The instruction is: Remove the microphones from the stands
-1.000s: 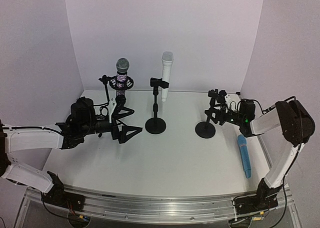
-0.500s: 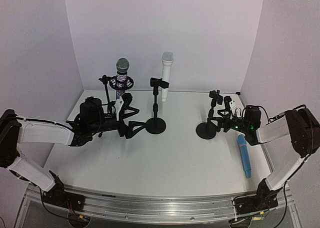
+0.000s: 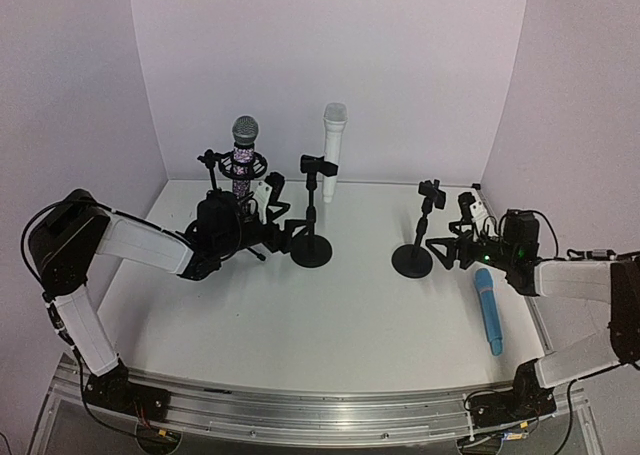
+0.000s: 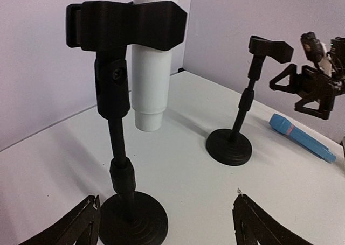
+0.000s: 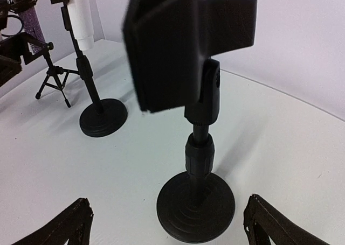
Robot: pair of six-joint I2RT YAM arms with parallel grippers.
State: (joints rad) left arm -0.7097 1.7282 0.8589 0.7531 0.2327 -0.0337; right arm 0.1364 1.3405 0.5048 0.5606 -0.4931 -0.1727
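Note:
A white microphone [image 3: 333, 150] stands upright in the clip of the middle black stand [image 3: 311, 247]. My left gripper [image 3: 283, 230] is open and well above the table, its jaws near that stand's pole; the white microphone [image 4: 151, 67] rises behind the clip [image 4: 126, 24]. My right gripper [image 3: 450, 245] is open and empty, just right of an empty black stand [image 3: 412, 258]. In the right wrist view that stand's base [image 5: 197, 202] lies between my open fingers [image 5: 70, 226]. A blue microphone [image 3: 488, 310] lies on the table at the right.
A silver-and-purple microphone [image 3: 243, 160] sits in a shock mount on a tripod stand at the back left, just behind my left arm. The white table [image 3: 330, 325] ends against flat white walls at the back and sides.
My left gripper has moved right, from beside the tripod to the middle stand's pole. My right gripper has drawn back to the right, away from the empty stand.

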